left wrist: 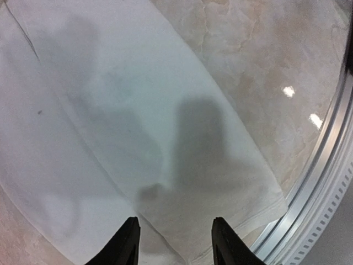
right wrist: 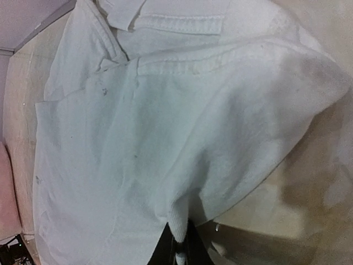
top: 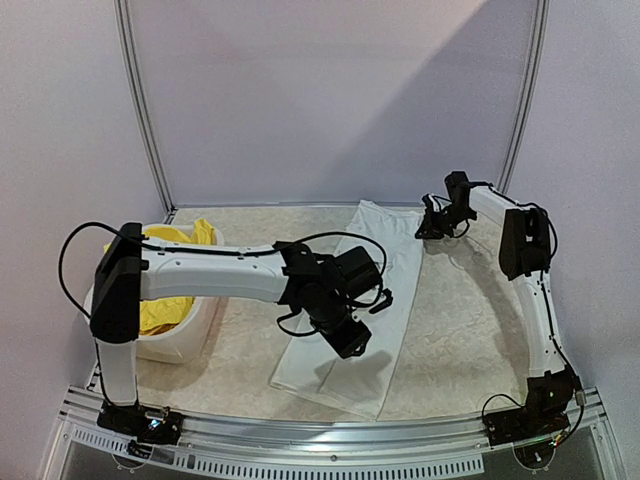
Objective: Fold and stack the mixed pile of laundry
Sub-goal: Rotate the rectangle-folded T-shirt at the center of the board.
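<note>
A white T-shirt [top: 362,300] lies as a long folded strip down the middle of the table. My left gripper [top: 352,345] hovers open over its near end; in the left wrist view [left wrist: 175,243] both fingers are apart above the cloth [left wrist: 138,138], holding nothing. My right gripper [top: 428,226] is at the far right corner of the shirt, shut on a pinch of its white fabric [right wrist: 182,221] and lifting it in the right wrist view. Yellow shorts [top: 170,300] lie in the basket at left. The navy piece is hidden. My left arm shows at the frame edge.
A white plastic basket [top: 175,340] stands at the left under my left arm. The table's metal rail [left wrist: 320,182] runs along the near edge close to the shirt's end. White walls and a metal frame enclose the back.
</note>
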You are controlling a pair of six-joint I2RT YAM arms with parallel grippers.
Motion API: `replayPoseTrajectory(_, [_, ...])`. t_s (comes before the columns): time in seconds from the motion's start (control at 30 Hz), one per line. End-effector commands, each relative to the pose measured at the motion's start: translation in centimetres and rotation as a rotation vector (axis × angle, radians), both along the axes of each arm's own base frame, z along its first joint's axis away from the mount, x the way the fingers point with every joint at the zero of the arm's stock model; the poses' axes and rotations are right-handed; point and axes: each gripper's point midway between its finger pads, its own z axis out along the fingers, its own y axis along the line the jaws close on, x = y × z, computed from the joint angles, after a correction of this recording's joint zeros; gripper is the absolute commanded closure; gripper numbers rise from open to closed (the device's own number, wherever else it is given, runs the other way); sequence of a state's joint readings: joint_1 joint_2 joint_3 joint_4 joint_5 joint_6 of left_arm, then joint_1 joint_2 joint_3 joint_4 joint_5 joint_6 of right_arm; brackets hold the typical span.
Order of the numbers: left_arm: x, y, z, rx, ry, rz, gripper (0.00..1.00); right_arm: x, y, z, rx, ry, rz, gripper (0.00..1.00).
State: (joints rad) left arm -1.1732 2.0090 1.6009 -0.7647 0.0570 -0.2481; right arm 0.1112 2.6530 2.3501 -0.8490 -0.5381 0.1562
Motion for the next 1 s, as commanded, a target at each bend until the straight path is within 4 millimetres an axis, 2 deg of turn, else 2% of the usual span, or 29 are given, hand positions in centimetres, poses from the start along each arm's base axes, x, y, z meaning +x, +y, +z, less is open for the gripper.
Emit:
replayPoseTrajectory(0.0, [-1.3,-0.2,-2.4,0.054,0.045,-0.05,0.55,1.1,-0.2,-2.4,-0.061,-0.006,-0.015,0.92])
replayPoseTrajectory(0.1, [-1.6,-1.3,-3.1,0.036,0.076,-0.062,0.54,2.4,0.3,-1.9,-0.053,-0.052,-0.026,0.85])
replayPoseTrajectory(0.17, [-1.7,-2.5,-3.2,0.014,0.087,-0.059,0.54,2.5,0.3,-1.8,-0.05,-0.054,-0.03,0.7])
replayPoseTrajectory(0.2, [-1.9,-3.1,-3.1,0.003,0.093,-0.063,0.53,2.2,0.4,-1.8,-0.045,-0.04,-0.028,0.62])
replayPoseTrajectory(0.27, [-2.5,-4.3,-2.9,-0.016,0.102,-0.086,0.53,1.2,0.3,-0.7,-0.034,-0.022,-0.016,0.52])
replayPoseTrajectory(0.3, [-2.8,-4.6,-2.8,-0.014,0.1,-0.097,0.53,0.3,0.0,-1.2,-0.039,0.01,-0.014,0.49])
replayPoseTrajectory(0.33, [-3.1,-4.6,-2.7,-0.006,0.098,-0.108,0.52,-0.2,-0.5,0.2,-0.041,-0.001,-0.013,0.47])
replayPoseTrajectory(0.37, [-3.4,-4.6,-2.8,0.005,0.098,-0.124,0.52,-0.9,-1.0,0.4,-0.048,0.012,-0.017,0.44])
replayPoseTrajectory(0.4, [-3.8,-4.6,-2.8,0.015,0.1,-0.14,0.51,-1.4,-1.7,1.5,-0.054,0.007,-0.023,0.42])
replayPoseTrajectory(0.43, [-4.0,-4.4,-3.0,0.028,0.099,-0.15,0.5,-1.9,-2.4,3.5,-0.061,-0.016,-0.028,0.4])
replayPoseTrajectory(0.53, [-4.0,-4.2,-3.9,0.058,0.106,-0.139,0.5,-4.0,-3.9,5.4,-0.1,-0.022,-0.024,0.36])
replayPoseTrajectory(0.57, [-4.0,-4.5,-4.4,0.055,0.117,-0.128,0.5,-4.7,-4.3,6.9,-0.109,-0.045,-0.017,0.35])
replayPoseTrajectory(0.6, [-4.1,-5.0,-4.5,0.039,0.127,-0.119,0.5,-5.4,-4.7,7.3,-0.116,-0.045,-0.014,0.34])
replayPoseTrajectory(0.67, [-4.0,-5.9,-5.5,0.033,0.152,-0.09,0.5,-7.0,-5.1,9.4,-0.12,-0.069,-0.005,0.33])
replayPoseTrajectory(0.77, [-4.0,-6.7,-7.1,0.053,0.171,-0.061,0.5,-9.6,-5.4,10.5,-0.127,-0.059,0.022,0.32])
replayPoseTrajectory(0.8, [-3.8,-7.0,-7.5,0.056,0.173,-0.046,0.5,-10.4,-5.5,11.5,-0.134,-0.083,0.045,0.32])
replayPoseTrajectory(0.97, [-3.9,-8.7,-9.1,0.045,0.196,-0.01,0.73,-13.9,-6.6,13.6,-0.152,-0.103,0.064,0.32])
